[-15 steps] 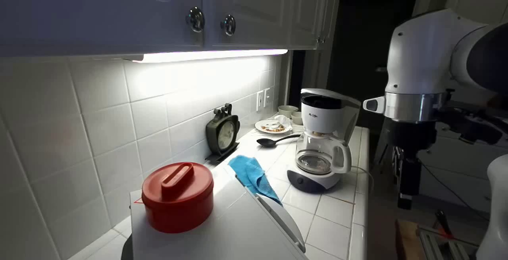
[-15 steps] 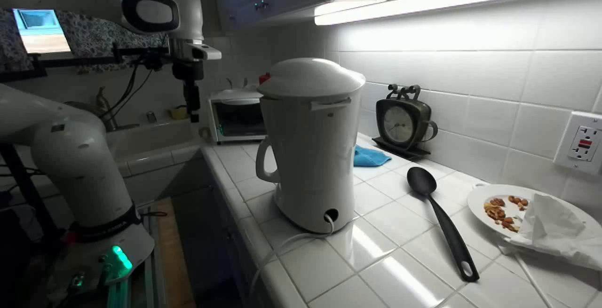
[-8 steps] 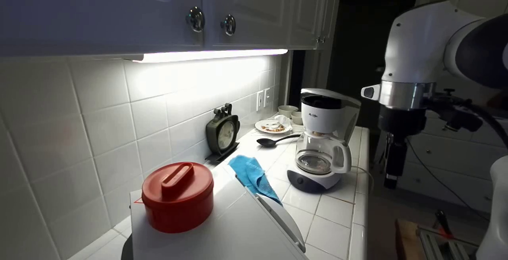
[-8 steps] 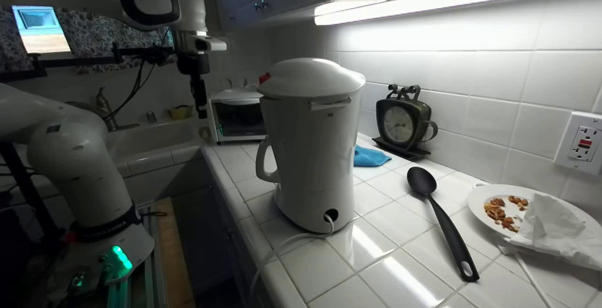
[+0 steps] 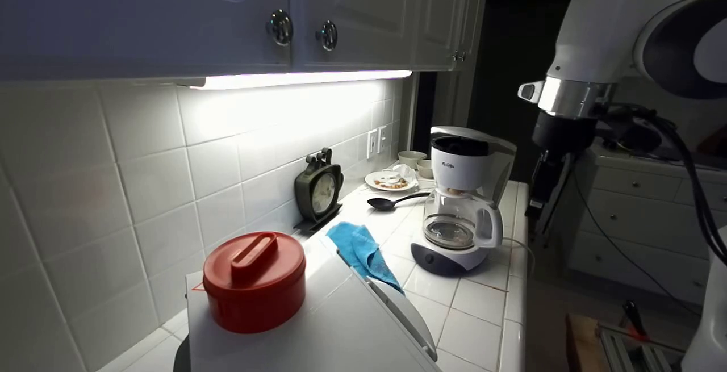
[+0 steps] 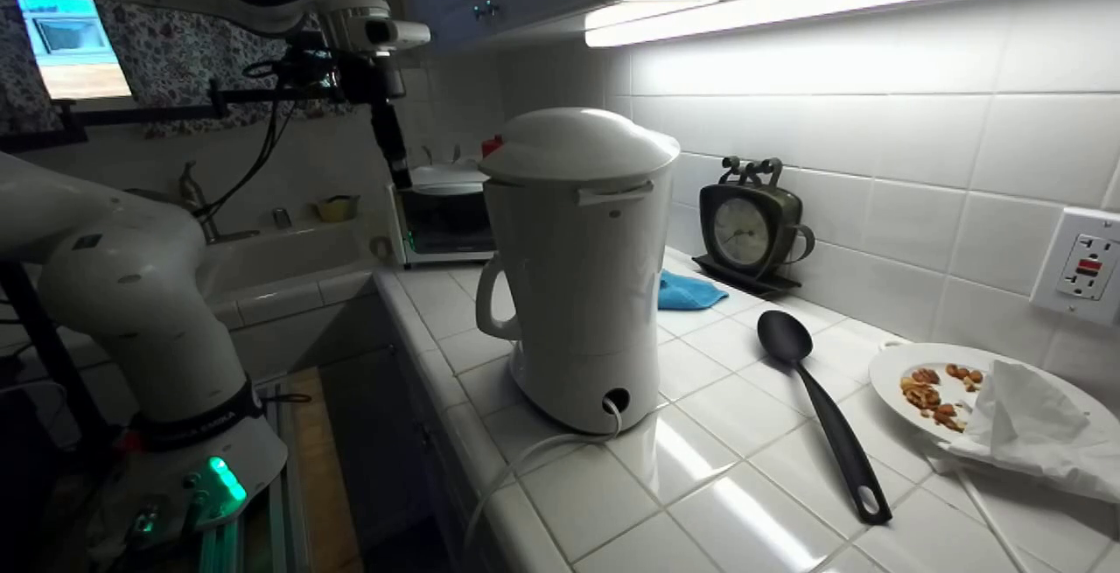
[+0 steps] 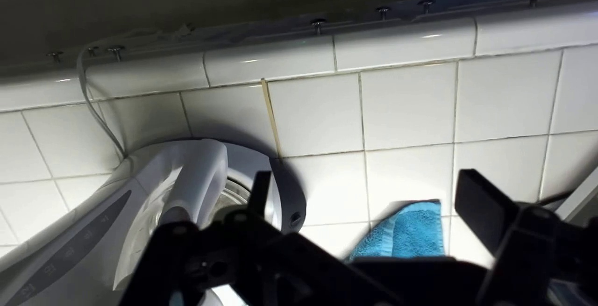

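Note:
My black gripper [image 7: 364,189] is open and empty, its two fingers wide apart in the wrist view. It hangs above the front edge of the counter and touches nothing, as seen in both exterior views [image 5: 534,207] [image 6: 401,176]. The white coffee maker [image 5: 463,162] stands upright on the counter, also in the wrist view [image 7: 201,170] at the left and in an exterior view [image 6: 582,276]. A blue cloth [image 7: 409,231] lies on the tiles, partly hidden by the gripper in the wrist view; it also shows in both exterior views [image 5: 363,250] [image 6: 687,290].
A red lidded container [image 5: 255,287] sits on the white toaster oven [image 5: 318,332]. A clock [image 6: 744,227] stands by the wall. A black spoon [image 6: 831,415] and a plate [image 6: 892,372] with nuts and a crumpled napkin [image 6: 1032,415] lie behind the coffee maker. Wall cabinets [image 5: 363,14] hang above.
The arm and gripper have risen and come nearer the counter's front edge. The gripper now tilts with its tip toward the counter. The objects on the counter have not moved.

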Motion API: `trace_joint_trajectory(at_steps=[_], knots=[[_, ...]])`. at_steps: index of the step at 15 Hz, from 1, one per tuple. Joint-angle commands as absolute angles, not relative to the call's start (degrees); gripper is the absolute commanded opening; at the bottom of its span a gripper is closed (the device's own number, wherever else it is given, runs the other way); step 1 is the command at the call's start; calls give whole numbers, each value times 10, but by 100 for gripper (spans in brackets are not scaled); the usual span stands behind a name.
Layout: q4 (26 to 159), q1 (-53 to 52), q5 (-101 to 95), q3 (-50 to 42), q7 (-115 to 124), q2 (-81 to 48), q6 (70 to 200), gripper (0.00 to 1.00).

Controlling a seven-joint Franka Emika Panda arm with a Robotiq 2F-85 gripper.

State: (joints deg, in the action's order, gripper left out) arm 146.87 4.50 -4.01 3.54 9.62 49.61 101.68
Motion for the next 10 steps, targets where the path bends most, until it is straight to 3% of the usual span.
trace_joint_trajectory(at_steps=[1, 10], knots=[[1460, 35, -57, 41, 83, 497, 1006, 100], [1438, 36, -281, 40, -15, 487, 1080, 100]])
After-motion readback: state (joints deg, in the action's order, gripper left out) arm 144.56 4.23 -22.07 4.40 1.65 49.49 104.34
